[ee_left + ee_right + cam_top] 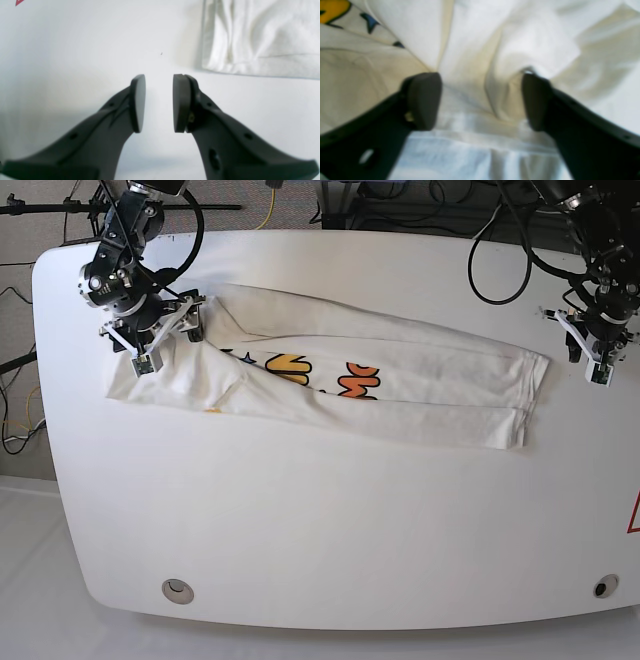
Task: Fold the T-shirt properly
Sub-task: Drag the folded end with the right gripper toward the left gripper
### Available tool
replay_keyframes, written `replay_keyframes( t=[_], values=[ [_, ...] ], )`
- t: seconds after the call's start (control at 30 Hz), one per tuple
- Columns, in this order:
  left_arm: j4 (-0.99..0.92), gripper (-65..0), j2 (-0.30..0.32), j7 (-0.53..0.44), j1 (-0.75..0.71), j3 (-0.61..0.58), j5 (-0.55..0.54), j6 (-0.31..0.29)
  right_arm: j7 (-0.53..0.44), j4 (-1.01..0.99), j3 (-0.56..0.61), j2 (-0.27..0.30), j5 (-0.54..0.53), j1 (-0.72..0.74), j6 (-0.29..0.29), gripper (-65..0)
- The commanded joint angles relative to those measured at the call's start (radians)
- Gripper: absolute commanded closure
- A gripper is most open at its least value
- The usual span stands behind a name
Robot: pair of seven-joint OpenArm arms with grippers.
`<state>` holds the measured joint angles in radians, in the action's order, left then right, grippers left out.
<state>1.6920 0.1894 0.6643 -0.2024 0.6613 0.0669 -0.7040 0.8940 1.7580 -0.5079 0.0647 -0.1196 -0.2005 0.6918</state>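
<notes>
White cloth fills the right wrist view, bunched right under the right gripper (481, 101), whose dark fingers (423, 100) are spread wide, with nothing clasped between them.

Largest in the base view is the white tabletop (320, 540). On its upper half the T-shirt (420, 385) lies as a long band from upper left to centre right, its two long sides already turned in over the middle, so that only part of the yellow and orange lettering shows. By my judgement the lengthwise folds are done; what is left is to bring one end over the other and square up the packet. The left end of the band looks wider and rumpled.

The right arm, at upper left of the base view, reaches down over that rumpled end. The left arm hangs at upper right, and the left gripper (159, 102) is released over bare tabletop, near the shirt's other end but apart from it.
</notes>
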Motion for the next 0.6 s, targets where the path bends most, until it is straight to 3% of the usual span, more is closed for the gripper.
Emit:
replay_keyframes(
  t=[0.0, 0.13, 0.37, 0.47, 0.57],
  values=[
    [0.018, -17.8, 0.015, -0.018, 0.007, 0.005, -0.011, 0.006, -0.023, 0.073, -0.004, 0.014, -0.019, 0.011, 0.001, -62.5],
    [0.020, -17.8, 0.015, -0.018, 0.007, 0.005, -0.011, 0.006, -0.023, 0.142, -0.002, 0.013, -0.022, 0.011, 0.001, -62.6],
    [0.024, -17.8, 0.015, -0.018, 0.011, 0.005, -0.011, 0.006, 0.040, 0.216, 0.002, 0.008, -0.022, 0.011, 0.002, -55.8],
    [0.024, -17.8, 0.015, -0.018, 0.013, 0.005, -0.011, 0.006, 0.080, 0.214, 0.004, 0.007, -0.024, 0.013, 0.006, -47.5],
    [0.024, -17.8, 0.015, -0.018, 0.013, 0.005, -0.011, 0.006, 0.081, 0.210, 0.005, -0.004, -0.024, 0.011, 0.006, -32.6]
  ],
)
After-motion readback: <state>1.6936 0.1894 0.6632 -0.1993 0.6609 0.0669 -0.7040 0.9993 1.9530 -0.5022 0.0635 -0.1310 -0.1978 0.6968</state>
